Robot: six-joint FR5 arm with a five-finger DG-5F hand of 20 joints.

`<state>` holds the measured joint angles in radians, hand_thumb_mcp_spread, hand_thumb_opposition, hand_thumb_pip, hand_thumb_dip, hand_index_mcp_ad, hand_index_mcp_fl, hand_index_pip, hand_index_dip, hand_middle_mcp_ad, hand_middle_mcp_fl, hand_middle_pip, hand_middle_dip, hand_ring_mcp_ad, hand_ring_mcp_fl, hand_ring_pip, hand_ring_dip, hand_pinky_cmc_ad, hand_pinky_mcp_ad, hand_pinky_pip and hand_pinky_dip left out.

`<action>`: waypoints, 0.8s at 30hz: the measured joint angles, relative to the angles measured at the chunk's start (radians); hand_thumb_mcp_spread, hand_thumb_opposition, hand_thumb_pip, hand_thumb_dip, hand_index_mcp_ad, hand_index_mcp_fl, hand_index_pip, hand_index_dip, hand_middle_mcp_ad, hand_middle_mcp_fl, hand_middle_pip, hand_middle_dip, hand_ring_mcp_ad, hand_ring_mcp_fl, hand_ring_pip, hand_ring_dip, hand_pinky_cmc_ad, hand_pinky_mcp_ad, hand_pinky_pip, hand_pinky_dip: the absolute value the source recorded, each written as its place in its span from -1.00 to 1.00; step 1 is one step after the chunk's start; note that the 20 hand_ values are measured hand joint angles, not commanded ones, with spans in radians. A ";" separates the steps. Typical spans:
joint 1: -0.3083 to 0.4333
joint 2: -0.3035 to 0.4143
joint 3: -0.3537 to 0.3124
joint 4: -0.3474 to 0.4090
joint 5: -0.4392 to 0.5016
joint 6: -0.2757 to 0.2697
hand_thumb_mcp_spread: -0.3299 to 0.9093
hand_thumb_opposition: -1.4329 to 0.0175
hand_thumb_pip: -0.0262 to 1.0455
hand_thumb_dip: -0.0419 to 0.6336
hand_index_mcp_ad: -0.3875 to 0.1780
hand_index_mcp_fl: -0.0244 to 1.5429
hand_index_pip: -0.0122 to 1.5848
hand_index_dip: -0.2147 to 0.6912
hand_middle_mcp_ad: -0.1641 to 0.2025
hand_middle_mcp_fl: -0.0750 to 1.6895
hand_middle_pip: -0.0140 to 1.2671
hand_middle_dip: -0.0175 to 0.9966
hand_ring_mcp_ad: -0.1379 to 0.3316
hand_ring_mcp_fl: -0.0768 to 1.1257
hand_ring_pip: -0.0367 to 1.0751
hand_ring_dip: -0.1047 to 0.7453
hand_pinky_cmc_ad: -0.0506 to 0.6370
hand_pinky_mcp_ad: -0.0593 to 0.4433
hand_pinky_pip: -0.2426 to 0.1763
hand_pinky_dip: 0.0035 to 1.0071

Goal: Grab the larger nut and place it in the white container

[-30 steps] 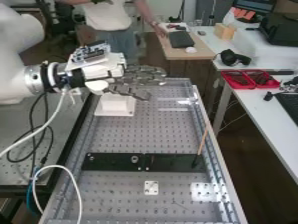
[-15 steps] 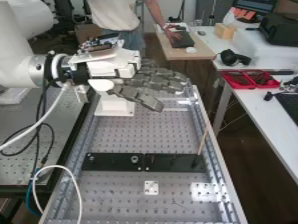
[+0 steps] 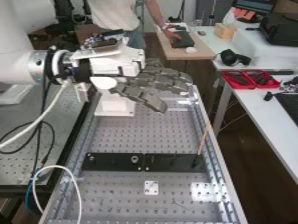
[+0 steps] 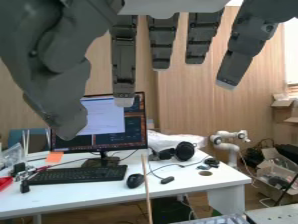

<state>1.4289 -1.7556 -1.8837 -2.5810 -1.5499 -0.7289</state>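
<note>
Toward the lower left of the high view, the smaller nut (image 3: 91, 158) stands on the flat black bar (image 3: 169, 162). The boxy white container (image 3: 114, 106) is left of centre, above the bar. The bearing (image 3: 134, 159) is right of the smaller nut. I cannot tell where the larger nut is. The hand (image 3: 158, 81), its fingers apart and nearly straight, points right across the upper middle; the container is near, below and left of the fingertips. Any release into it likely turns on that leftward offset.

Bar's (image 3: 173, 163) blk, trays (image 3: 239, 87) red, arm (image 3: 16, 65) wht, fingers (image 3: 148, 100) dk gry, wall (image 4: 179, 110) wood-grained.
</note>
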 joint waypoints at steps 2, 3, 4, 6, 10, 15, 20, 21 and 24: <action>-0.003 -0.005 0.007 -0.006 -0.010 0.000 -0.21 -0.16 0.51 -0.29 -0.04 -0.96 0.55 -0.65 0.22 -0.89 -0.78 -0.51 0.22 -0.86 -0.77 -0.47 0.25 0.49 -0.35 0.31; -0.004 -0.007 0.011 -0.010 -0.016 -0.001 -0.21 -0.16 0.51 -0.29 -0.04 -0.96 0.55 -0.65 0.22 -0.90 -0.78 -0.52 0.20 -0.86 -0.77 -0.47 0.25 0.49 -0.35 0.31; -0.005 -0.007 0.012 -0.011 -0.018 -0.001 -0.21 -0.16 0.52 -0.29 -0.05 -0.96 0.55 -0.65 0.22 -0.89 -0.78 -0.52 0.22 -0.86 -0.77 -0.47 0.25 0.49 -0.35 0.31; -0.007 -0.008 0.016 -0.014 -0.024 0.000 -0.21 -0.16 0.53 -0.29 -0.04 -0.96 0.55 -0.65 0.24 -0.89 -0.78 -0.52 0.22 -0.86 -0.77 -0.47 0.25 0.49 -0.35 0.31; -0.011 -0.009 0.022 -0.026 -0.037 0.000 -0.21 -0.16 0.53 -0.29 -0.04 -0.96 0.55 -0.65 0.22 -0.89 -0.78 -0.52 0.20 -0.86 -0.77 -0.47 0.25 0.49 -0.35 0.31; -0.017 -0.009 0.031 -0.043 -0.059 0.002 -0.21 -0.16 0.53 -0.29 -0.05 -0.96 0.55 -0.65 0.22 -0.89 -0.78 -0.52 0.22 -0.86 -0.77 -0.47 0.25 0.49 -0.35 0.31; -0.021 -0.009 0.035 -0.060 -0.075 0.007 -0.21 -0.16 0.53 -0.29 -0.04 -0.96 0.54 -0.65 0.24 -0.89 -0.78 -0.52 0.22 -0.86 -0.77 -0.47 0.25 0.48 -0.35 0.31; -0.021 -0.009 0.035 -0.065 -0.079 0.009 -0.21 -0.16 0.53 -0.29 -0.04 -0.96 0.53 -0.66 0.24 -0.89 -0.78 -0.52 0.22 -0.86 -0.77 -0.47 0.25 0.49 -0.35 0.31; -0.020 -0.005 0.032 -0.072 -0.086 0.013 -0.21 -0.16 0.53 -0.29 -0.04 -0.96 0.50 -0.66 0.24 -0.89 -0.78 -0.51 0.22 -0.86 -0.77 -0.47 0.25 0.49 -0.35 0.31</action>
<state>1.4089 -1.7608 -1.8517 -2.6527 -1.6363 -0.7156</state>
